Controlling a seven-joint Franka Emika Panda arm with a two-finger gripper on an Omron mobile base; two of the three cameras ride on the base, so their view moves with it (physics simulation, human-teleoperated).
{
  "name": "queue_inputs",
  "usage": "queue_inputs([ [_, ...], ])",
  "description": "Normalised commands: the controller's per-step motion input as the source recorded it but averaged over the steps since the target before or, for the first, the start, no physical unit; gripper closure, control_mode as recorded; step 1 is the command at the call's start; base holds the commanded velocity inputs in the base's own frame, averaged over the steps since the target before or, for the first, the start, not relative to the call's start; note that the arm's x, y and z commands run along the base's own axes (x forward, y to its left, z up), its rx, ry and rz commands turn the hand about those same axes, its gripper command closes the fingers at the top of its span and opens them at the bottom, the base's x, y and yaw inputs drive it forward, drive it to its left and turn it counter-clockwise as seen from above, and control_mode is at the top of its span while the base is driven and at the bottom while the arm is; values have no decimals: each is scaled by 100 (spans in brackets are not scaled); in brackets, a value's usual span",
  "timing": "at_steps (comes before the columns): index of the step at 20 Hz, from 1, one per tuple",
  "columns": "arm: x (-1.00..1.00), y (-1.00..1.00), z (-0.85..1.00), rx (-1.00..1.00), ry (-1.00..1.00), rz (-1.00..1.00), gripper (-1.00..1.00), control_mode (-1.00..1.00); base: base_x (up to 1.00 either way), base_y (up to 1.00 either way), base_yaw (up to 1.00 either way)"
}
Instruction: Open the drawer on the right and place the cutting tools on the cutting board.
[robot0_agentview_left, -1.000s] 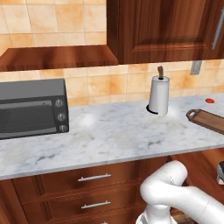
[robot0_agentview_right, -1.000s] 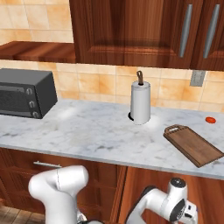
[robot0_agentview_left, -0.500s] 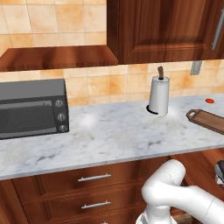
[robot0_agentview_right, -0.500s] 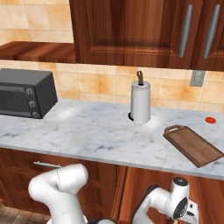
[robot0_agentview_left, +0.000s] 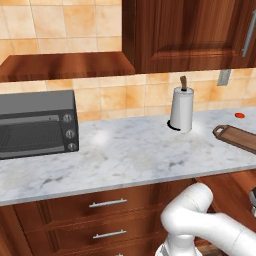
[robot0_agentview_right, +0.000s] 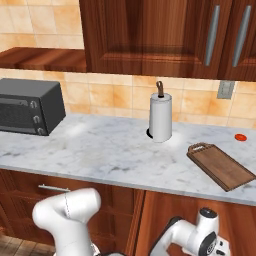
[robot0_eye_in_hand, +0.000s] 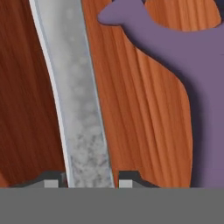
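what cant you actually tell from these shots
- Grey strip: hand view; the frame's edges cut off both ends.
- Gripper: hand view; fingertips flank the grey strip, contact unclear.
- Cutting board: left base view; cut by the right edge.
- Cutting tools: hand view; unclear if the grey strip or purple object is one.

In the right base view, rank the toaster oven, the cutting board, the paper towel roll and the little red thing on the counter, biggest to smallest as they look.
1. toaster oven, cut off at the left edge
2. cutting board
3. paper towel roll
4. small red thing

The board lies flat and nearer the camera, so ranks 2 and 3 are unsure.
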Motion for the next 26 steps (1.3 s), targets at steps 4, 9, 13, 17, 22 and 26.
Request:
queue_inputs([
  [4, -54, 20, 45, -5, -20, 0, 100, -100, 0, 0, 0],
  [9, -1, 6, 100, 0, -29, 0, 100, -100, 0, 0, 0],
  [13, 26, 10, 100, 0, -16, 0, 100, -100, 0, 0, 0],
  [17, 81, 10, 100, 0, -15, 0, 100, -100, 0, 0, 0],
  [22, 92, 8, 100, 0, -15, 0, 100, -100, 0, 0, 0],
  [26, 93, 7, 100, 0, -6, 0, 100, -100, 0, 0, 0],
])
